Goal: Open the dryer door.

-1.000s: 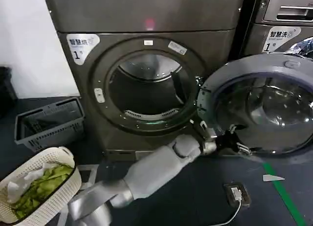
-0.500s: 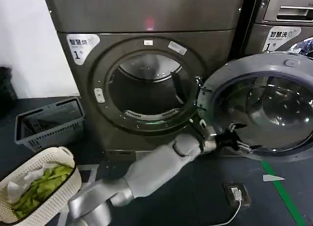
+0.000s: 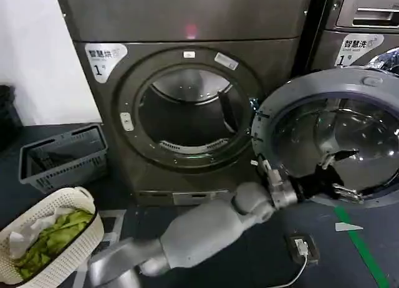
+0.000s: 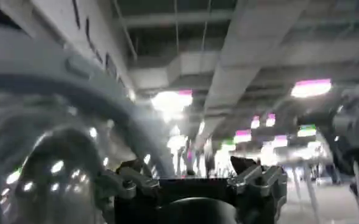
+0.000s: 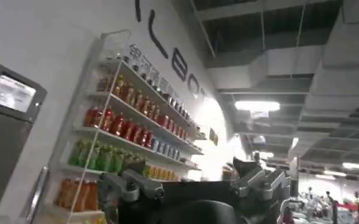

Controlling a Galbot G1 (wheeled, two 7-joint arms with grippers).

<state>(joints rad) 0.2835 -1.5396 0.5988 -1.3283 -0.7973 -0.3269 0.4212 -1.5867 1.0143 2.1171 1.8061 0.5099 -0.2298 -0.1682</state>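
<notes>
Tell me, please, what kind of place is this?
Probably a laundry corner inside a shop or showroom: a dryer with its dryer door open, a basket of clothes, and shelves of bottled drinks.

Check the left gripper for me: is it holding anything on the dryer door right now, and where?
Nothing is held. The left gripper is open in front of the dryer door, fingers spread before its glass with nothing between them. The door already stands swung wide open.
</notes>
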